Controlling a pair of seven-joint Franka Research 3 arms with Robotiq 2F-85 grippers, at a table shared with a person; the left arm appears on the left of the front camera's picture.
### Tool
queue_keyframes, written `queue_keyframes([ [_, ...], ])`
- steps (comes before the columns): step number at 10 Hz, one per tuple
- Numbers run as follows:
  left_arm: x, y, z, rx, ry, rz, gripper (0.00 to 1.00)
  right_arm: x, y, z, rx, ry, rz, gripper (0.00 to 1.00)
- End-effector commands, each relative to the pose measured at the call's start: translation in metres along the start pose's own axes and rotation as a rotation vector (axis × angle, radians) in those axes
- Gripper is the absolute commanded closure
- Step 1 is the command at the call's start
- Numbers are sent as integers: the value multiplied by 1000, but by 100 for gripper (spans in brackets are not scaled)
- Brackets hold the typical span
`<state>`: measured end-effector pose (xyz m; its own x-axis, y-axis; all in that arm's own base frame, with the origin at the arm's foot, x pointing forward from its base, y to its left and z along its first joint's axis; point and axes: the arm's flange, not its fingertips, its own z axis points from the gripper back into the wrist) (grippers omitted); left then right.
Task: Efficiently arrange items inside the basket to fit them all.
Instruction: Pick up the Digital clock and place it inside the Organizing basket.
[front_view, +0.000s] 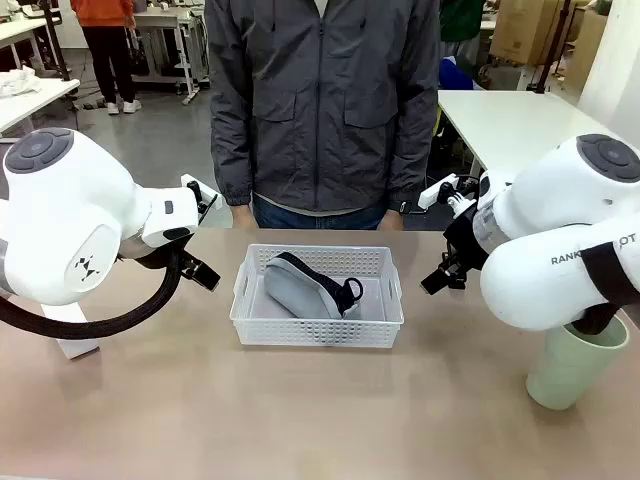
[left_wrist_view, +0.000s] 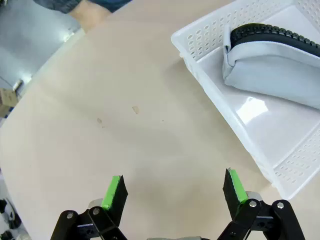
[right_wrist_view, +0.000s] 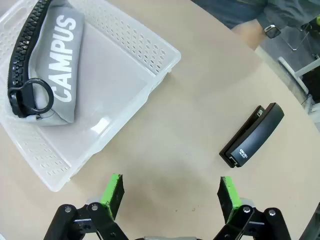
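Note:
The white lattice basket (front_view: 254, 322) sits mid-table. In it lies the grey pouch (front_view: 303, 287) with black zip trim and a ring, printed "CAMPUS" (right_wrist_view: 62, 65). My left gripper (left_wrist_view: 175, 192) is open over bare table left of the basket (left_wrist_view: 210, 40), holding nothing. My right gripper (right_wrist_view: 170, 192) is open over bare table between the basket (right_wrist_view: 150, 60) and the black stapler (right_wrist_view: 252, 135), which lies flat to its right. The pale green cup (front_view: 573, 365) stands upright at the near right, beside my right arm. A white boxy shape (front_view: 72, 332) lies under my left arm.
A person in a grey jacket stands at the far edge, hands (front_view: 392, 218) resting near the table rim. One hand (left_wrist_view: 90, 12) shows beyond my left gripper, and a wrist with a watch (right_wrist_view: 270, 31) beyond the stapler. Bare table lies in front of the basket.

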<state>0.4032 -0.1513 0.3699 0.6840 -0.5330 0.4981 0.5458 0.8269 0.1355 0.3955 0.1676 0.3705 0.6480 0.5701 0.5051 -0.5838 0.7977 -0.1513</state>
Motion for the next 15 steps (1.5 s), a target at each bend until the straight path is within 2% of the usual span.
queue_keyframes([
  [1,0,0,0,0,-1,0,0,0,0,0,0,0,0,0],
  [15,0,0,0,0,0,1,0,0,0,0,0,0,1,0],
])
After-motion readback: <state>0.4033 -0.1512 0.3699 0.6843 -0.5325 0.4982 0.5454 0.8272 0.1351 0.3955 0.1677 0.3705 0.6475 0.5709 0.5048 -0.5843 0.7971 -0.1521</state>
